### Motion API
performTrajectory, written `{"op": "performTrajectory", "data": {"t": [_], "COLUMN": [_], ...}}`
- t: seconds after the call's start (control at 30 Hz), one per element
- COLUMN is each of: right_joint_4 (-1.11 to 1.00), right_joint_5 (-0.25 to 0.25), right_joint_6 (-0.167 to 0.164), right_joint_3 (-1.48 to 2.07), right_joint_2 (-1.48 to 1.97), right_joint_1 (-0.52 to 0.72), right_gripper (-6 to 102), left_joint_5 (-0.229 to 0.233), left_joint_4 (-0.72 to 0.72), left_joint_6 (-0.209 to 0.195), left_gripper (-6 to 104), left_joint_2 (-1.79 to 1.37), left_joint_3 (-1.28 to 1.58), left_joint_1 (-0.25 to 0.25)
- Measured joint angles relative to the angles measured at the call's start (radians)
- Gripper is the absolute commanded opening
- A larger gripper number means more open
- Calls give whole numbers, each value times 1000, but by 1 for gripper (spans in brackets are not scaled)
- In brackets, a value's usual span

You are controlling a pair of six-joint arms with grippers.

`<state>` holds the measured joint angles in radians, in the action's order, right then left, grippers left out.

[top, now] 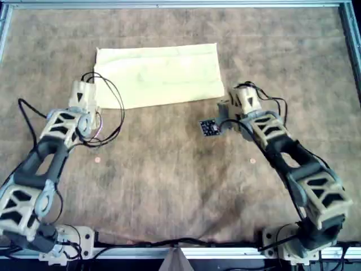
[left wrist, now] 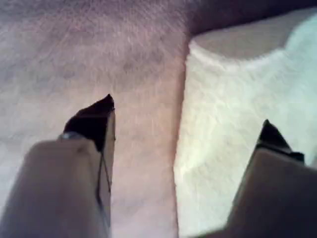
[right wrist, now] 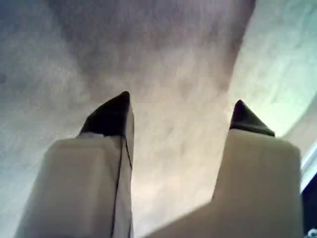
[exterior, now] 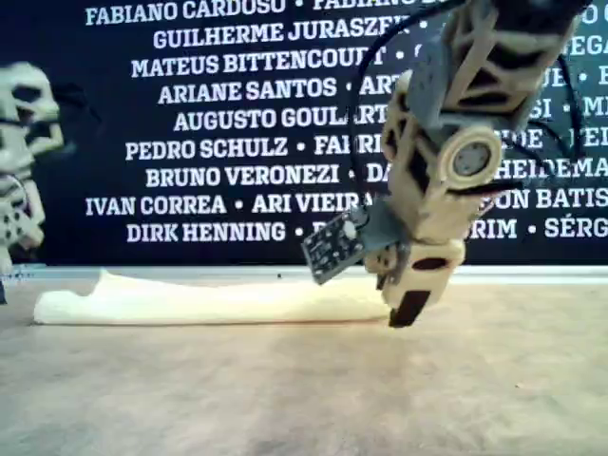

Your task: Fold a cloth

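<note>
1. Toward the overhead view's top centre, cloth lies folded flat on the table.
2. Left pincer spread wide, empty, straddling the cloth's edge.
3. Right pincer spread wide, empty, just beside the cloth's overhead-right corner.

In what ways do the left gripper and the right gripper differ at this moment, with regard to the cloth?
The left gripper straddles an edge of the cloth, one finger over fabric, the other over the brown surface; the right gripper has only brown surface between its fingers. In the overhead view, the left gripper sits at the cloth's lower left corner, the right gripper just beyond its lower right corner. Both are open and hold nothing.
</note>
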<state>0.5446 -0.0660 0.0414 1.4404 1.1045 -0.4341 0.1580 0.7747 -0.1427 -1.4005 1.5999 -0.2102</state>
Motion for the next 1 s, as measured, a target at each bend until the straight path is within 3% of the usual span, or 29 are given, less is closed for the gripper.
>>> {"op": "performTrajectory", "data": {"t": [0.47, 0.67, 1.0], "right_joint_4": [0, 0, 0], "right_joint_5": [-2, -2, -2], "right_joint_6": [0, 0, -2], "right_joint_3": [-178, -255, -407], "right_joint_2": [-74, -175, -307], "right_joint_1": [3, 3, 3], "right_gripper": [80, 80, 79], "left_joint_5": [0, 0, 0], "left_joint_4": [-61, -137, -147], "left_joint_6": [5, 71, 77], "left_gripper": [101, 101, 100], "left_joint_2": [201, 235, 308], "left_joint_3": [-195, -196, -245], "left_joint_1": [0, 0, 0]}}
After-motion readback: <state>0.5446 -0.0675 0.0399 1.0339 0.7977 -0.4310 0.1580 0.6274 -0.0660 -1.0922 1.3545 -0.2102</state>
